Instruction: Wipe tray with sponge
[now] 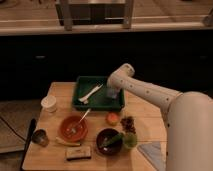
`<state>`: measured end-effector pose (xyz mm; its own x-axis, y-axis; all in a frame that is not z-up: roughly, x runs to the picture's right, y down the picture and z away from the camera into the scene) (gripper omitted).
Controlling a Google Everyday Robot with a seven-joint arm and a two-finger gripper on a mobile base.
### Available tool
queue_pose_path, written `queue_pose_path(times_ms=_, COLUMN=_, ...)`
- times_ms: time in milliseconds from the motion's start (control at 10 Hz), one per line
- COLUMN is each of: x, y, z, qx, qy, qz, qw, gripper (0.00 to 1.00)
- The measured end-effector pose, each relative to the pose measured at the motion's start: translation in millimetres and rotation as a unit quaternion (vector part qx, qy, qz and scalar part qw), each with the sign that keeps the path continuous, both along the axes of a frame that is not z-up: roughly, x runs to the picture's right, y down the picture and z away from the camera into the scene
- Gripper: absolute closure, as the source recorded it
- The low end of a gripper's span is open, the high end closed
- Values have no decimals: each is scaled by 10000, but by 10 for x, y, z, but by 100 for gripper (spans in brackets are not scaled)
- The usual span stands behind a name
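The dark-green tray (82,102) lies at the back middle of the wooden table (57,92). My gripper (114,94) reaches down from the right into the tray's right end. It is shut on the pale bluish-grey sponge (114,93), which rests on or just above the tray floor. A white utensil (90,93) lies at a slant in the tray's left half, apart from the gripper.
In front of the tray stand an orange bowl (73,128) with a spoon, an orange fruit (112,118), a dark bowl (107,140) and a green cup (129,141). A white cup (48,103) and metal can (39,136) are at left. A tan-and-dark block (79,152) lies at the front edge.
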<state>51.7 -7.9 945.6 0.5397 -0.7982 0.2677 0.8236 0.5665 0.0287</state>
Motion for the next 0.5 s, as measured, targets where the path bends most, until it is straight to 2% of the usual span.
queue_pose_path(times_ms=500, x=-231, y=209, z=-8, qx=-251, qy=-175, qz=-270, qw=9992, gripper=100)
